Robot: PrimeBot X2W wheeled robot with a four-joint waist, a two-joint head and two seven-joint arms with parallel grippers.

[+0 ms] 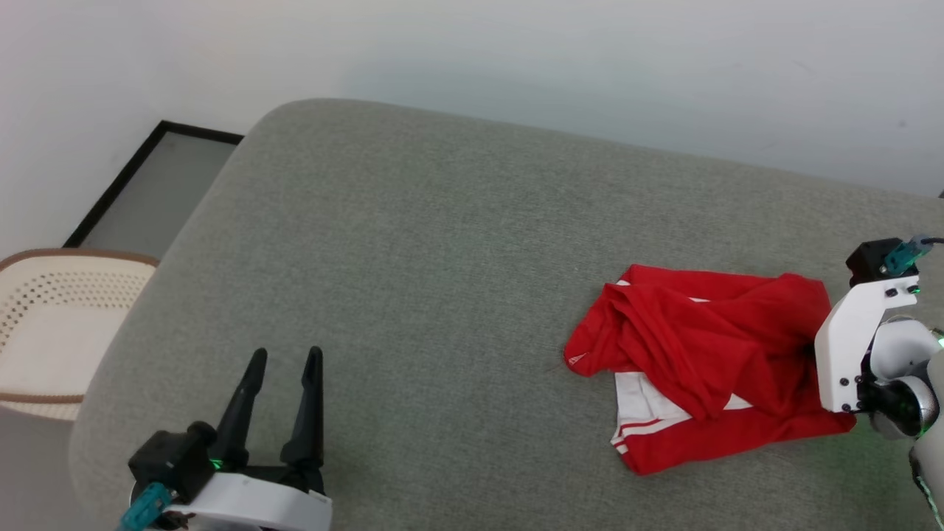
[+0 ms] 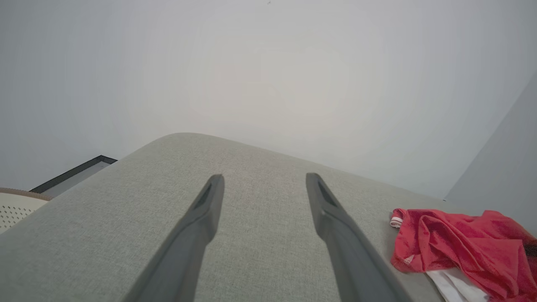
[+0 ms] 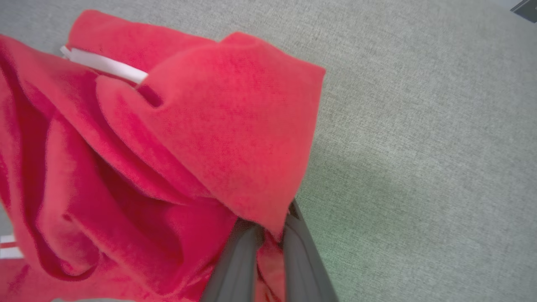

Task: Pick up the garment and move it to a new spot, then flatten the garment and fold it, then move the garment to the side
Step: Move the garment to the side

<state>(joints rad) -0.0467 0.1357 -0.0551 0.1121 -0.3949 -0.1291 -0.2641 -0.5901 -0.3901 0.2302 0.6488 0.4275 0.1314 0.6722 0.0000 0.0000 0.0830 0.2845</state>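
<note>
Dark fingers of the right gripper point(image 3: 272, 222) fill the bottom of the right wrist view, clenched on a fold of the garment's point(image 3: 226, 126) red cloth at its edge. In the head view a white wrist bracket point(image 1: 848, 346) covers that pinch. That view does give the whole crumpled heap, lying on the right part of the grey cushion point(image 1: 413, 258), with a white, red-striped sleeve point(image 1: 641, 413) poking out below. Well apart at the lower left, the left gripper point(image 1: 287, 354) hovers with jaws spread and nothing between them. Its wrist view catches the heap side-on at the right edge. A perforated cream basket point(image 1: 44, 324) stands beside the cushion's left end.
</note>
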